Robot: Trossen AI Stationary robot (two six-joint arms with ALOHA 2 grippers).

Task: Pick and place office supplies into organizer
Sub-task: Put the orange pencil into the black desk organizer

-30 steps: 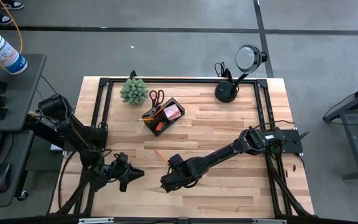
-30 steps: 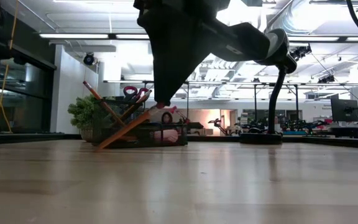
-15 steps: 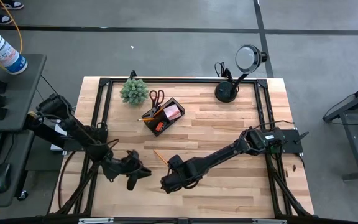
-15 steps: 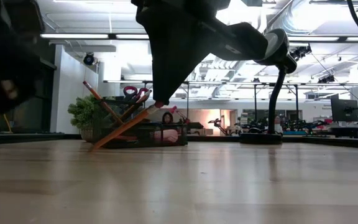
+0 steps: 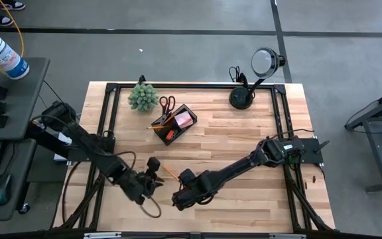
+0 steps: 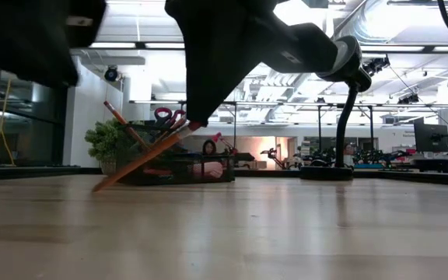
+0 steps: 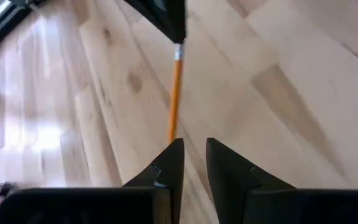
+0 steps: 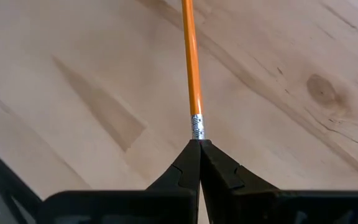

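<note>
My right gripper (image 5: 180, 181) is shut on an orange pencil (image 5: 169, 172) near the table's near-middle. The pencil (image 6: 142, 157) slants down from the fingers toward the table's left. My left gripper (image 7: 194, 155) is narrowly open and faces the pencil's point (image 7: 170, 138), which ends right at one finger (image 7: 173, 163). The black organizer (image 5: 174, 123) stands farther back. It holds red-handled scissors (image 5: 166, 104), a pink pad (image 5: 184, 118), a red-orange block (image 5: 170, 135) and another pencil (image 5: 158, 123). My right gripper pinches the pencil's eraser end (image 8: 196, 132), just behind the metal band, between its two fingertips (image 8: 189, 163). The fingers lie along the pencil, which runs straight out ahead of them. The pencil tilts with its point down. My left gripper: I cannot tell whether its finger touches the pencil's point.
A green spiky plant (image 5: 142, 97) stands beside the organizer on its far left. A black lamp base (image 5: 241, 98) with its round head (image 5: 267, 61) is at the far right. Bare wood lies between the organizer and the grippers, and to the right.
My left gripper has moved slightly rightward and turned far around near the pencil's point. My right gripper has shifted slightly toward the near-left, still shut on the pencil. The pencil's point now reaches lower and farther left.
</note>
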